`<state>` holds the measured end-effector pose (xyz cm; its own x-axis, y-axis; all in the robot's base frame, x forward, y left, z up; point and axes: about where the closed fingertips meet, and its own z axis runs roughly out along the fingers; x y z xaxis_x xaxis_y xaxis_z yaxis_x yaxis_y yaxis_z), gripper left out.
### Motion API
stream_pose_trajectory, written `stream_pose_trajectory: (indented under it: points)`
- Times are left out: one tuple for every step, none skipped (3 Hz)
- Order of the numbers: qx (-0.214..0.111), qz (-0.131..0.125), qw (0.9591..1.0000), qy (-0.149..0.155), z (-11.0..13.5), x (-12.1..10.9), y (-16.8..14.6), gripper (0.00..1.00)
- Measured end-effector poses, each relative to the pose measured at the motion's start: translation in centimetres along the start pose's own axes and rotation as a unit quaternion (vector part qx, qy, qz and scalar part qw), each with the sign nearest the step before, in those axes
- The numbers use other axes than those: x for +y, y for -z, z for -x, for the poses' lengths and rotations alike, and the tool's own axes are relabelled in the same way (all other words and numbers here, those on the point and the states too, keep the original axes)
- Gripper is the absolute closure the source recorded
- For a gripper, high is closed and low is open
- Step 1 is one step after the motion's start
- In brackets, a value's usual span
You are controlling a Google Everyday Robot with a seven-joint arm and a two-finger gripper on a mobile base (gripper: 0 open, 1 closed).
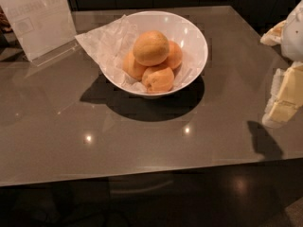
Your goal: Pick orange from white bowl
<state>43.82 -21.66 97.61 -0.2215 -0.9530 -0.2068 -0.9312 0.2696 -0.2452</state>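
Nearest you, the front edge of the bench runs across the view. Its grey top shows a few spots of glare and, near right, the shadow of the arm.

Just beyond that shadow, at the right edge, is the gripper. It hangs above the bench and well apart from the bowl. Part of it is cut off by the frame, but you can tell that the jaws stand wide apart. Nothing orange shows at it, so I judge the pick has not begun and you are on the approach.

Farther in, left of centre, the white bowl sits upright on the bench, with crinkled paper lining it and spilling over its left rim. Four fruits are heaped inside. The orange you want is the larger, paler one. It rests on top of the heap, touching the three smaller fruits beneath and beside it, with its upper half open to the air.

It is close to a ball, so it has no long axis to line up with and points no particular way. No stem end shows. Any closing direction should serve.

The next move calls for carrying the gripper left until it is over the bowl, then coming down from above with the jaws wide enough to span the fruit. Keep clear of the rim and the paper, and avoid pushing the heap sideways, since the lower fruits could roll.

At the far left, a clear sign stand is out of the way.
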Motion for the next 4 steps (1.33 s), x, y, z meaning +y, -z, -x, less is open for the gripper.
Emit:
stream_pose_trajectory:
  points:
    - [-0.005, -0.002, 1.0, 0.0, 0.2, -0.2, 0.2, 0.0]
    - [-0.038, -0.011, 0.9991, 0.013, 2.2, -2.2, 0.6, 0.0]
    - [-0.098, -0.009, 0.9937, 0.054, 6.7, -5.0, 0.5, 0.0]
    - [-0.147, 0.003, 0.9852, 0.088, 11.3, -7.5, -0.3, 0.0]
